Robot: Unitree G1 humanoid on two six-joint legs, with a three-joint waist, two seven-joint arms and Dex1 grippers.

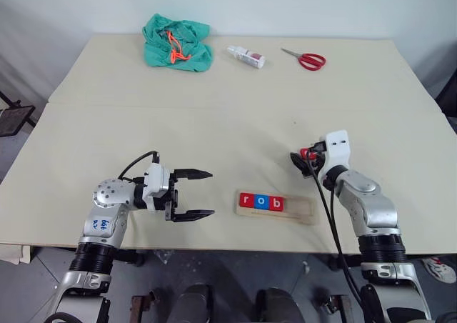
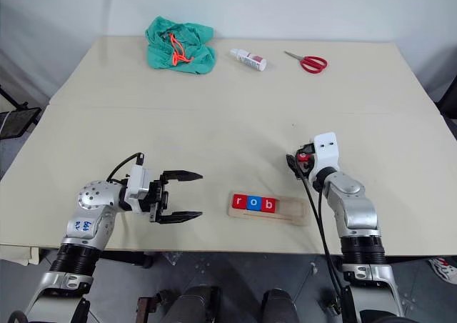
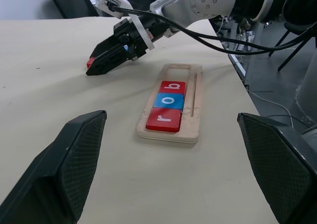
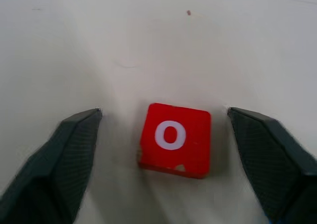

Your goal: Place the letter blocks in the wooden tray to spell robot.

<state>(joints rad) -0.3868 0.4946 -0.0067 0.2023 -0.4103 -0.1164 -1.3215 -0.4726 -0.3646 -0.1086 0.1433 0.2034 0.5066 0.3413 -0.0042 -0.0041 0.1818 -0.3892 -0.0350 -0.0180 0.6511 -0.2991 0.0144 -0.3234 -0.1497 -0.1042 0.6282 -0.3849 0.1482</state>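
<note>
Three tiles already sit in the wooden tray [image 1: 300, 212] near the front edge of the surface [image 1: 214, 123], reading r, o, b from its left end, red, blue, red, with the right half of the groove bare and waiting. Now the action is over at the right gripper [image 4: 166, 135]: its fingers [image 4: 64, 154] are spread wide with a red o block [image 4: 174, 139] lying flat on the surface squarely between them, neither finger touching it yet. In the head view that gripper is just behind the tray's right end, pointing away from the robot, so the carry back should be short. The left gripper [image 1: 194, 194] hangs off to the tray's left, fingers parted and empty, aimed sideways toward the tray. As for the block, it looks small, rigid and light, a thin square with smooth, possibly slick painted faces, and one lower corner appears chipped. My read is that the hold belongs on two opposite side edges, low and centred, so the tile does not pivot or squirt out; being so thin, it offers little height to bite on, so the fingers need to come right down to the surface first
</note>
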